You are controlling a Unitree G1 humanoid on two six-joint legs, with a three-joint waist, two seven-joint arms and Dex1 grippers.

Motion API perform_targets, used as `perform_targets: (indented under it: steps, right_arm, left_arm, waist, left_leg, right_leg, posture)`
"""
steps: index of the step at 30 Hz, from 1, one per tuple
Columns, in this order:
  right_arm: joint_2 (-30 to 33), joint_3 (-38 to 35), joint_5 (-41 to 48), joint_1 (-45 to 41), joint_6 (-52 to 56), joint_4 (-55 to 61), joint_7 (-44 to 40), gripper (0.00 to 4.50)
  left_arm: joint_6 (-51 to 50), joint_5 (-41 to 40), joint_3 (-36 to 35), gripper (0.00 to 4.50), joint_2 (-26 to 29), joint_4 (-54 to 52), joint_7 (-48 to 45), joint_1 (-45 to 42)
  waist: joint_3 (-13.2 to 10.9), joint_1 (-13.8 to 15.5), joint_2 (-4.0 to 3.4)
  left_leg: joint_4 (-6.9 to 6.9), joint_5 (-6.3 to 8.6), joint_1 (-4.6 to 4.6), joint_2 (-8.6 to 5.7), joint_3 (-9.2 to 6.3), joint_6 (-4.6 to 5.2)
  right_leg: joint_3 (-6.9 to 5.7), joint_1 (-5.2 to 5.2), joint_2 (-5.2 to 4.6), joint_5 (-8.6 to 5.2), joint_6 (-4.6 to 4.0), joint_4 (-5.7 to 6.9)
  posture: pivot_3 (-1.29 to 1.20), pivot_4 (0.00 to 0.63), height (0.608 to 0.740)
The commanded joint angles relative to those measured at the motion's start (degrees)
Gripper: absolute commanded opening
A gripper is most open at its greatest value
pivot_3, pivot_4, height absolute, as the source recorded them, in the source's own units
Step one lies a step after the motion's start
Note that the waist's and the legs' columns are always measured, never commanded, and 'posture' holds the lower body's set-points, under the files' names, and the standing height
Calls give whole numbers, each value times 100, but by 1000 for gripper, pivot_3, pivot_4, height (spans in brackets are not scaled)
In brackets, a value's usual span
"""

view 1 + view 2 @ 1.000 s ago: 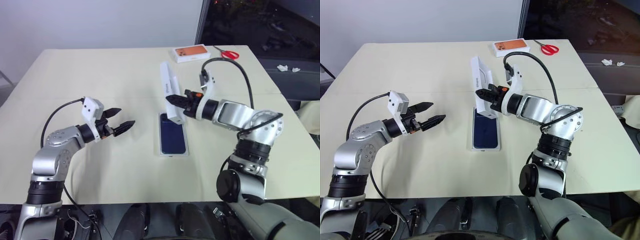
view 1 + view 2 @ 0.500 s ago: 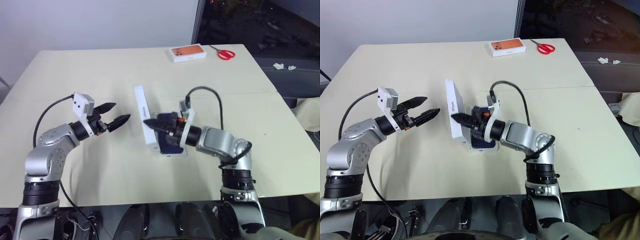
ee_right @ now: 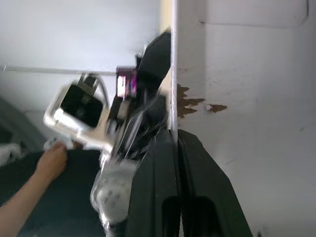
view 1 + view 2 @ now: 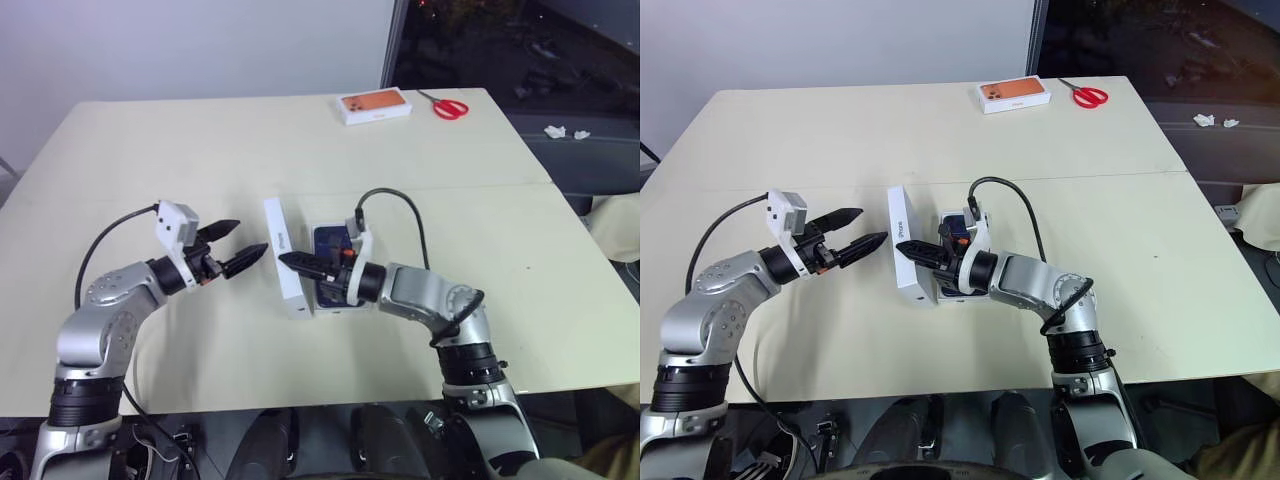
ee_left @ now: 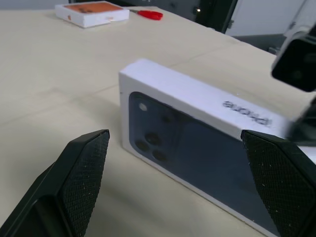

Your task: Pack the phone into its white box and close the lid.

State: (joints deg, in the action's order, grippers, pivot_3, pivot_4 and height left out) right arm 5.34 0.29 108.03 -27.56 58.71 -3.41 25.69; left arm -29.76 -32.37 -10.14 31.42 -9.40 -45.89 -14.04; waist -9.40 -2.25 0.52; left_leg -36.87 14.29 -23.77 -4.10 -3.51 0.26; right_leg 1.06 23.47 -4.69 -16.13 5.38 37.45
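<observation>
The lid [image 4: 283, 257], light stiff cardboard, is being pinched by one thin wall in the right gripper [image 4: 296, 264]; the left gripper [image 4: 243, 246] is being held spread wide beside it.

The lid [image 4: 285, 257] and right pincer [image 4: 290, 262] hide most of the phone [image 4: 332, 240] (boxed).

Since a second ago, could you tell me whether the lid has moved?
Yes. The lid came down and toward the robot's left, from above the white box's far end to on edge beside it.
</observation>
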Motion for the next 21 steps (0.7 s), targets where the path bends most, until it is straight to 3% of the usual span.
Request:
perform_targets:
  steps: [1, 4, 7, 8, 11, 14, 18, 21]
  right_arm:
    - [-82, -35, -95, -174, -161, 24, -113, 63]
    - [-59, -79, -161, -93, -203, -14, -161, 63]
    - [41, -91, -209, 88, -167, 19, -239, 0]
    - [59, -98, -182, 120, -163, 22, -245, 0]
    - [139, -111, -133, 157, -121, 42, -281, 890]
    - [257, -130, -155, 136, -111, 114, -327, 2321]
    - [853, -87, -805, -167, 180, 334, -1002, 4412]
    - [1587, -152, -1591, -580, 376, 446, -1932, 4472]
  left_arm:
    - [55, -51, 2, 4500, -12, -187, 10, -4]
    - [14, -68, 58, 4500, -53, -186, 12, 7]
    - [-68, -102, 220, 3713, -137, -192, -64, 86]
    - [-115, -138, 255, 3265, -164, -190, -84, 102]
    - [-26, -38, 414, 1785, -308, -89, -31, 109]
    - [118, 107, 613, 400, -500, 31, 39, 83]
    - [255, 299, 802, 392, -694, 139, 140, -39]
    - [319, 393, 909, 392, -791, 170, 175, -140]
  waist:
    - [0, -4, 0]
    - [0, -3, 0]
    - [0, 7, 0]
    - [0, 11, 0]
    - [1, 19, 0]
    - [0, 17, 0]
    - [0, 20, 0]
    - [-1, 41, -3]
  left_leg:
    - [0, 0, 0, 0, 0, 0]
    - [0, 0, 0, 0, 0, 0]
    - [0, 0, 0, 0, 0, 0]
    - [0, 0, 0, 0, 0, 0]
    - [-1, 0, 1, 0, 0, 0]
    - [0, 0, 1, 0, 0, 0]
    - [0, 0, 0, 0, 0, 0]
    - [-8, 2, -1, -1, 3, 3]
  right_leg:
    - [0, 0, 0, 0, 0, 0]
    - [0, 0, 0, 0, 0, 0]
    - [0, -1, 0, 0, 0, -1]
    - [0, -2, -1, 0, 0, -1]
    - [0, -3, -2, 0, 0, -2]
    - [1, -3, -2, 0, 0, -2]
    - [0, -2, -1, 0, 0, -2]
    - [-1, -5, -1, 0, 0, -2]
  posture:
    - [0, 150, 740]
    - [0, 150, 740]
    - [0, 150, 740]
    - [0, 150, 740]
    - [0, 150, 740]
    - [0, 150, 740]
    - [0, 150, 740]
    - [0, 150, 740]
